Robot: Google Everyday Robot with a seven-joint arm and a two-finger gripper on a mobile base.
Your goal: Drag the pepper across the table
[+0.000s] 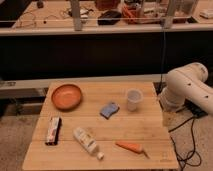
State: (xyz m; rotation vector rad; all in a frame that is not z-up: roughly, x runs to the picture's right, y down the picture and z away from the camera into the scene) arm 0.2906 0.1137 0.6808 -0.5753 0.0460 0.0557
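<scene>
Six things sit on the table [125, 127]. The pepper [130, 147] lies near the front edge, right of middle, stem end pointing right, with a white bottle [86, 140] lying to its left. Farther back are a blue sponge [109, 109], clear cup [133, 99], orange bowl [66, 96] and dark packet [53, 130]. A white arm [187, 85] stands beside the table's right edge. Its gripper is out of sight, so I cannot tell its state.

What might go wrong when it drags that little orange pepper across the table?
The pepper lies close to the front edge of the table, so a skewed push may tip it off. Dragged leftward, it would likely meet the lying white bottle. The gripper is out of view, so its state can't be told.
</scene>
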